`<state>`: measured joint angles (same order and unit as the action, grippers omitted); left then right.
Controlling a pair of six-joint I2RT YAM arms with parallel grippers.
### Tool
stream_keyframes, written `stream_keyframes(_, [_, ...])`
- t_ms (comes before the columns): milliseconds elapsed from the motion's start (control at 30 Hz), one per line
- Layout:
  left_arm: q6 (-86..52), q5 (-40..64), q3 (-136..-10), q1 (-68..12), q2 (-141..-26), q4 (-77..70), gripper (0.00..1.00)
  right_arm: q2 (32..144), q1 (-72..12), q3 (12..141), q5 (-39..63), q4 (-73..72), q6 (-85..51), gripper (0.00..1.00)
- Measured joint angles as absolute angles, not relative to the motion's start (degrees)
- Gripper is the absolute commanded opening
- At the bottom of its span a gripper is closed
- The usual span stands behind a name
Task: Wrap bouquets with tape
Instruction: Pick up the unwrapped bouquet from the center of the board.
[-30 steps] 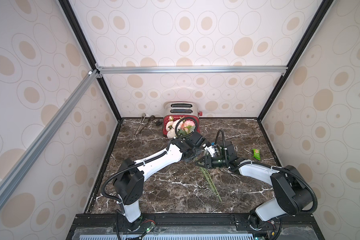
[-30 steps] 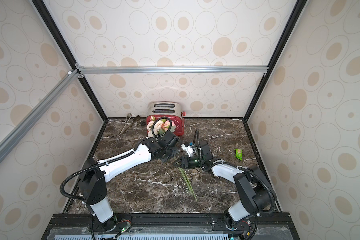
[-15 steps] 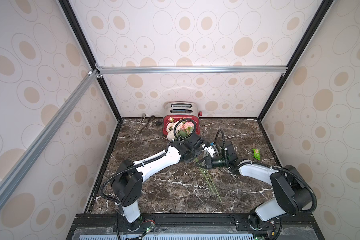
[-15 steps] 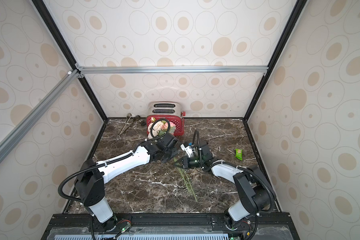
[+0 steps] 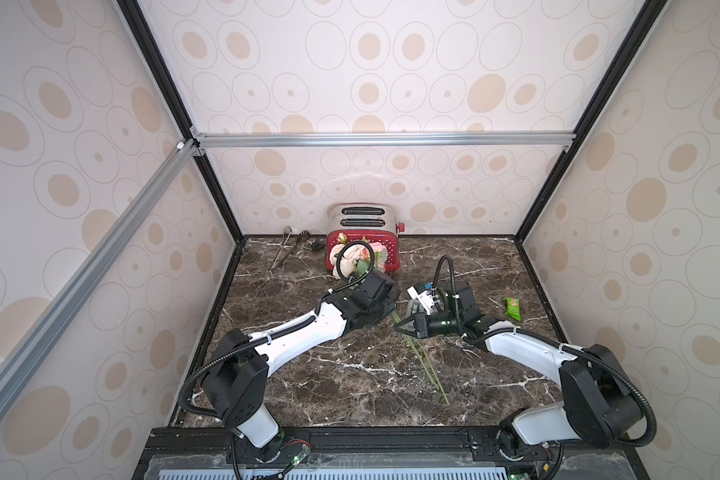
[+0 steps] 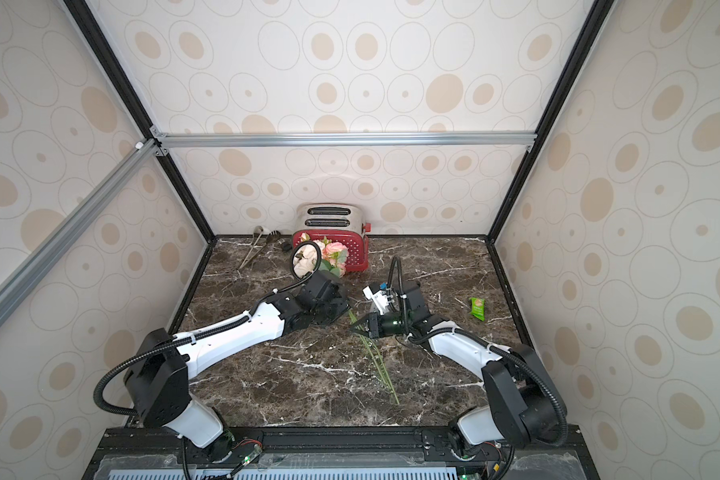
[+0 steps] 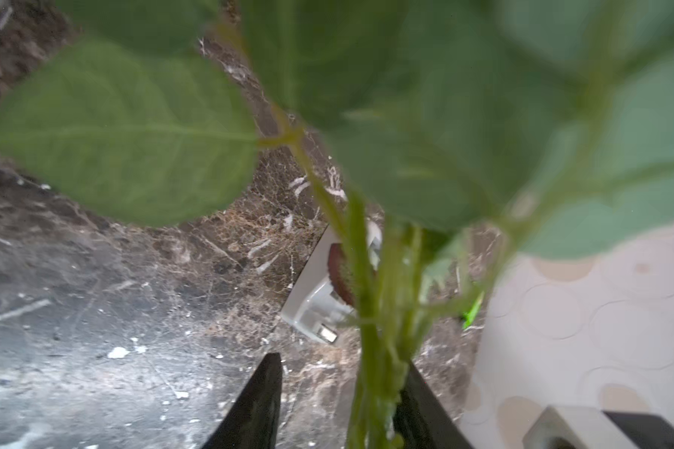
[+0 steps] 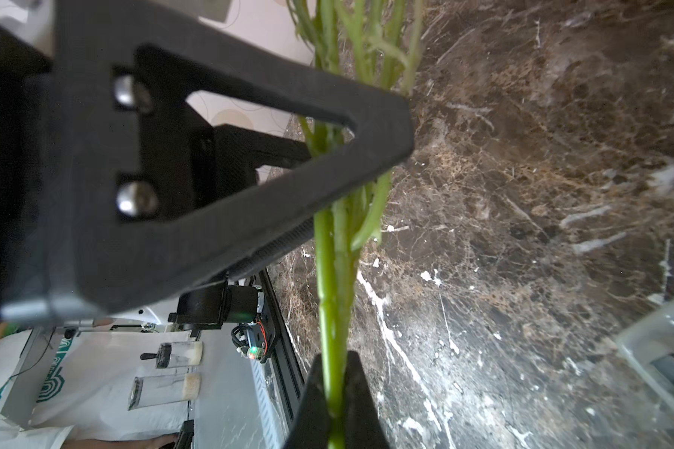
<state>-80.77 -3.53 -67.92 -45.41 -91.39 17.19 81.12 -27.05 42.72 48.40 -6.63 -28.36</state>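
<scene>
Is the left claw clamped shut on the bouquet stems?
No, the left wrist view shows the left claw open: the bouquet stems sit beside one finger, with a clear gap to the other.

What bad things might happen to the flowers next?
1. Only the right tool pinches the bouquet, on its thin stems. The left tool stands open around them, so the leafy flower end may droop or twist.
2. The tape dispenser lies close behind the stems, and a swing could knock it.
3. The blooms sit right by the red toaster and might snag on it.
</scene>
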Motion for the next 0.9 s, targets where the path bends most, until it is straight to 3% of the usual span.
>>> stream_keyframes(67, [-80.77,-3.01,-66.06,-45.34,-90.61,14.09,0.49,81.12,-27.05,43.11,48.51,-6.57,-28.29,0.00])
stream_keyframes(133, [-80.77,-2.46,-64.23,-45.34,-90.32,10.57,0.41,81.12,-27.05,43.20,48.95,-6.66,-28.36,0.00])
stream_keyframes(300, [-80.55,-1.34,-60.62,-45.36,-90.21,3.46,0.33,81.32,-27.05,43.20,49.78,-6.63,-28.56,0.00])
stream_keyframes(467, [-79.66,-0.86,-58.33,-45.34,-89.43,-2.11,0.01,81.36,-27.05,43.29,50.26,-6.52,-28.64,0.00])
stream_keyframes(600, [-79.70,-0.47,-57.52,-45.32,-89.34,-4.12,0.00,81.38,-26.94,43.31,50.17,-6.63,-28.42,0.00])
stream_keyframes(633, [-79.70,-0.49,-57.25,-45.32,-89.30,-4.56,0.00,81.41,-26.92,43.31,50.15,-6.59,-28.40,0.02])
stream_keyframes(700, [-79.75,-0.58,-56.64,-45.32,-89.06,-5.23,0.00,81.41,-26.74,43.31,50.09,-6.28,-28.38,0.25])
stream_keyframes(733, [-79.75,-0.67,-56.38,-45.32,-88.86,-5.41,0.00,81.41,-26.68,43.35,50.22,-6.00,-28.27,0.30])
stream_keyframes(900, [-81.78,-3.29,-53.41,-45.36,-87.42,-6.76,0.00,80.20,-24.86,43.66,48.45,-5.08,-29.61,0.43])
